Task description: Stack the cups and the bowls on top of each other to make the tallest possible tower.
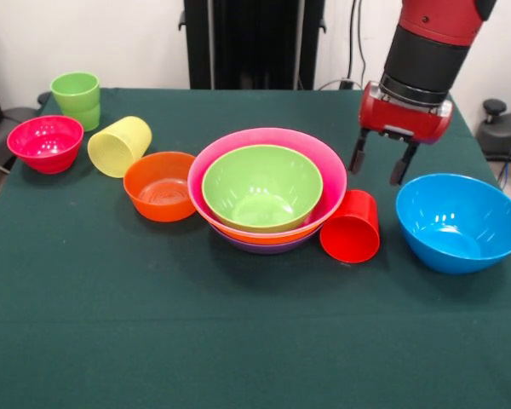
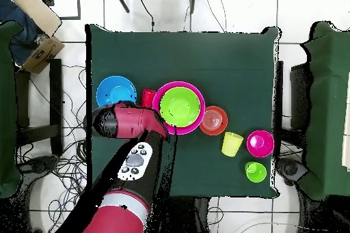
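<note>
The gripper [image 1: 381, 163] hung empty with its fingers spread wide above the table [image 1: 153, 341]. Just below it lay the red cup [image 1: 351, 227] on its side, touching the tower [image 1: 267, 189], with the blue bowl [image 1: 460, 221] on the gripper's other side.

This looks like a robotics lab. A table [image 1: 238, 341] under a dark green cloth carries only bright plastic bowls and cups, with a red and black arm [image 2: 126, 169] reaching over it. Beyond the table stand a bare white wall [image 1: 111, 43] and a black post [image 1: 254, 43] with cables [image 1: 358, 43] hanging just beside it. Around the table the floor [image 2: 225, 11] is pale tile strewn with loose wires [image 2: 51, 162], and a cardboard box [image 2: 39, 52] sits off one corner.
</note>
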Motion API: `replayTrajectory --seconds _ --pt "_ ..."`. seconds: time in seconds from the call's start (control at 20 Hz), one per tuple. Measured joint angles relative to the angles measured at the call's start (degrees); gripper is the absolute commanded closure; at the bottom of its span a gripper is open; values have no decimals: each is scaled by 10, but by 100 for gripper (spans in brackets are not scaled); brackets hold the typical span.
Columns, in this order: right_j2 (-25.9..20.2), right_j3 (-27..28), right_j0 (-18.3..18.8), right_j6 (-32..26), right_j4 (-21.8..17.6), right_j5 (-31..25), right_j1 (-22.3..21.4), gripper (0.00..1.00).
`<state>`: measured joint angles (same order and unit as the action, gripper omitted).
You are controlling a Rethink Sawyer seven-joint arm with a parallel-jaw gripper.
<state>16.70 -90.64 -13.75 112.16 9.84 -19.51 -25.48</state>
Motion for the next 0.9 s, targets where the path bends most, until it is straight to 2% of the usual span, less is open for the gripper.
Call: replayTrajectory --seconds 0.15,0.25,0.55,0.6,0.8,0.9 --pt "3 0 -3 0 0 5 1 0" --pt "9 0 -9 0 0 26 2 0" --pt "16 -6 -26 12 0 162 6 0" --pt "18 -9 -31 22 1 220 6 0" --pt "21 -14 -37 38 3 294 6 0" --pt "21 -15 -37 42 4 307 6 0"
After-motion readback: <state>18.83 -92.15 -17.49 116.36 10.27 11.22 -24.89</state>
